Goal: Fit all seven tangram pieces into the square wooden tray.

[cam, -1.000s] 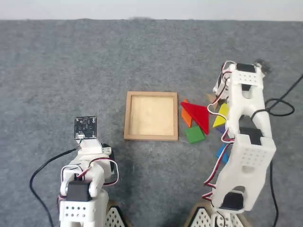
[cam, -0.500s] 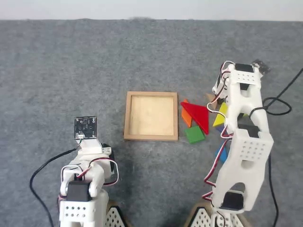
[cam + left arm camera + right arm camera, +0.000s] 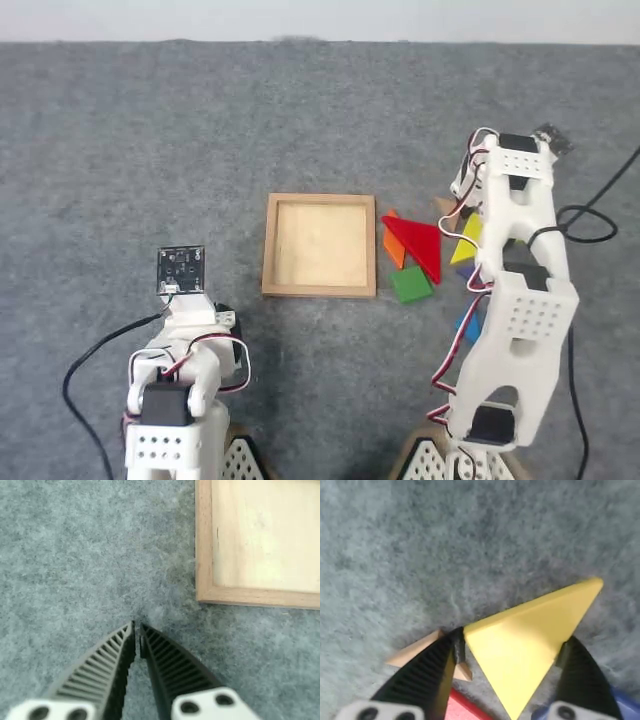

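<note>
The square wooden tray lies in the middle of the grey carpet with nothing in it. To its right lie a red triangle, an orange piece, a green square, a blue piece, a purple piece and a tan piece. My right gripper is shut on the yellow triangle, one finger against each side, low over the carpet. The tan piece lies beside one finger, and red and blue edges show close by. My left gripper is shut and holds nothing, just off the tray's corner.
The right arm stretches over the pieces on the right and hides part of them. The left arm is folded at the near left. Its cables trail by the front edge. Open carpet lies left of and beyond the tray.
The right arm has shifted slightly, mostly in the first half second. The yellow triangle has edged slightly away from the front. The left arm has not moved.
</note>
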